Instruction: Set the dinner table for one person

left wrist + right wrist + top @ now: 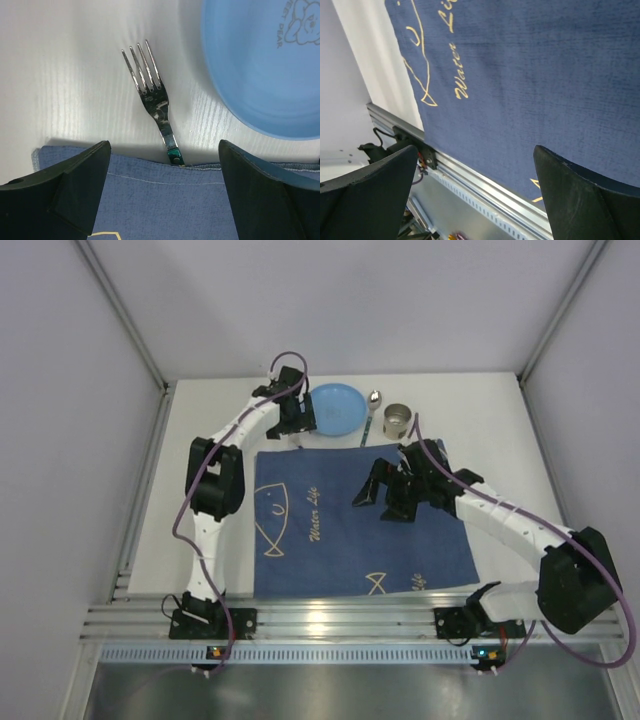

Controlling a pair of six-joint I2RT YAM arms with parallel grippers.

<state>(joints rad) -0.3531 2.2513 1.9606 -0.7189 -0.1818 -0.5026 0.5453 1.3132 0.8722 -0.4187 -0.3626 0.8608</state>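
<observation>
The big white flat bench [65, 75] lies under everything, hard and smooth. On it the thin shiny metal fork [155, 105] looks stiff and slippery. Pinch its neck, because the dark blue fish cloth [165, 200] hides the handle end. The left claw [164, 146] and the right claw [475, 150] gape wide, holding nothing.

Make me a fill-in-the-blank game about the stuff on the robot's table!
1. The plate is coloured ____.
2. The fork has ____ prongs.
3. The gold drawings on the dark cloth are ____.
4. The left gripper and the right gripper are both ____, holding nothing.

Missing words: blue; four; fish; open.
</observation>
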